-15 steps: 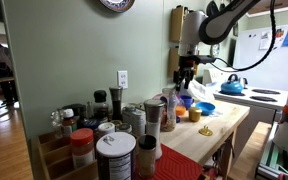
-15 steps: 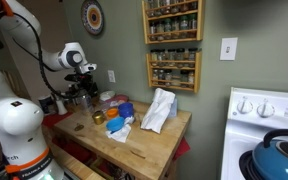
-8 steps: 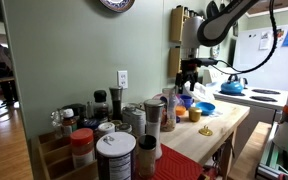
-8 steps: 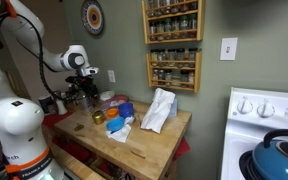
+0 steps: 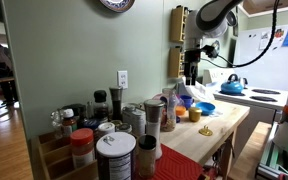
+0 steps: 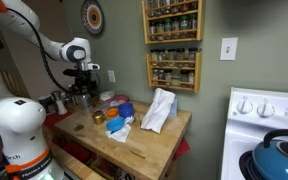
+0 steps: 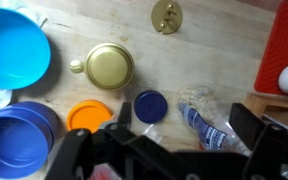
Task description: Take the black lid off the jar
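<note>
End effector (image 7: 182, 128) spread wide, holding nothing; hangs above wooden table (image 7: 224, 50).

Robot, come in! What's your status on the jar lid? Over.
Gripper open, empty, above the wooden table. Small black lid on tall pale jar, untouched. Brown silver-topped canister close beside.

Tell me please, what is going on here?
A robot arm holds its gripper above the wooden table. The wrist view looks down on a blue bowl and an orange lid. The tall pale jar stands well away from the gripper, among other containers. Its black lid is too small to make out, and the fingers are open, gripping nothing.
</note>
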You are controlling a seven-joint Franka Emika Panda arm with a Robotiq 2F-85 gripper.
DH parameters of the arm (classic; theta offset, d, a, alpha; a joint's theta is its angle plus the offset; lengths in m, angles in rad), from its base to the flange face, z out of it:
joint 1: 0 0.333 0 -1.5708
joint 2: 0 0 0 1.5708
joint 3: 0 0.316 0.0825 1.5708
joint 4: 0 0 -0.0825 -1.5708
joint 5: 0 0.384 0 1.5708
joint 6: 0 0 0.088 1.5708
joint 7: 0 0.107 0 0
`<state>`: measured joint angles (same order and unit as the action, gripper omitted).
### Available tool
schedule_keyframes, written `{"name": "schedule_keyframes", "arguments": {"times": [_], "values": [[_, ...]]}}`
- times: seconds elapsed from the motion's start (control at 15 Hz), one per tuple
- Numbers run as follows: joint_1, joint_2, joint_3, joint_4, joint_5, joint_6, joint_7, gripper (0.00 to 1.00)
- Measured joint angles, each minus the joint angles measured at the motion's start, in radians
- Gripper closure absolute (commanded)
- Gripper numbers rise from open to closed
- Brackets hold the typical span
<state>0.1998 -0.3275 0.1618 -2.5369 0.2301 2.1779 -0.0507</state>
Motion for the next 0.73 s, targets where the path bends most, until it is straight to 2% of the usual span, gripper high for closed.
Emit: {"name": "schedule_keyframes", "arguments": {"times": [0.33, 0.73], "values": [[0.034, -0.096, -0.073, 0.006, 0.107, -0.057, -0.224, 0.00], [0.048, -0.131, -0.102, 0.010, 0.145, -0.077, -0.284, 0.00]]}}
